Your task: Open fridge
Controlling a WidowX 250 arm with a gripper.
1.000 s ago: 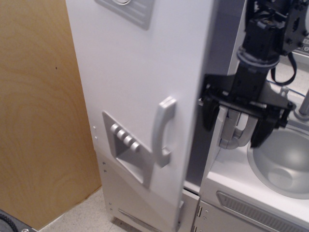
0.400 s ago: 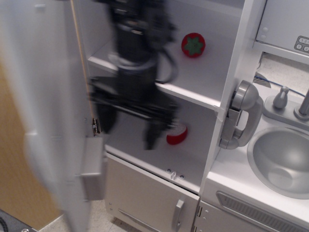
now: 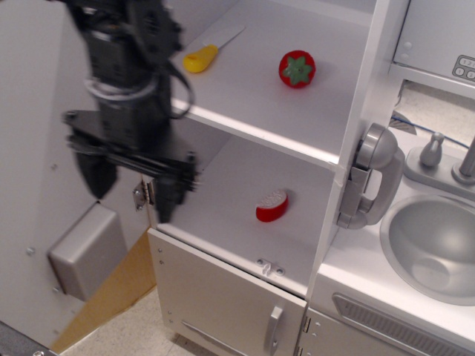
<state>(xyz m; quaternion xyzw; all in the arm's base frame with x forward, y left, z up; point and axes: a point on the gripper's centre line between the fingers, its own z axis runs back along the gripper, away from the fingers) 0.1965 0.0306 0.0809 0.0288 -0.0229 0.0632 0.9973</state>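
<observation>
The white fridge [image 3: 349, 111] stands with its large door [image 3: 37, 170] swung wide open to the left. I see the door's inner side, with the grey back of the dispenser [image 3: 83, 251]. The white shelves show inside. The upper shelf [image 3: 252, 96] holds a red tomato [image 3: 297, 68] and a yellow-handled knife [image 3: 204, 55]. The lower shelf [image 3: 223, 222] holds a red slice [image 3: 272, 206]. My black gripper [image 3: 132, 185] hangs open and empty at the hinge side, in front of the door's inner face, fingers pointing down.
A smaller lower door [image 3: 230, 308] with a short silver handle [image 3: 274, 328] is shut below. A grey phone handset [image 3: 369, 178] hangs on the fridge's right side. A sink [image 3: 434, 245] with a tap [image 3: 467, 159] lies at the right. A wooden panel [image 3: 111, 293] stands behind the door.
The door has swung from almost shut to wide open on the left. My gripper has moved from the right of the fridge across to the hinge side at the left.
</observation>
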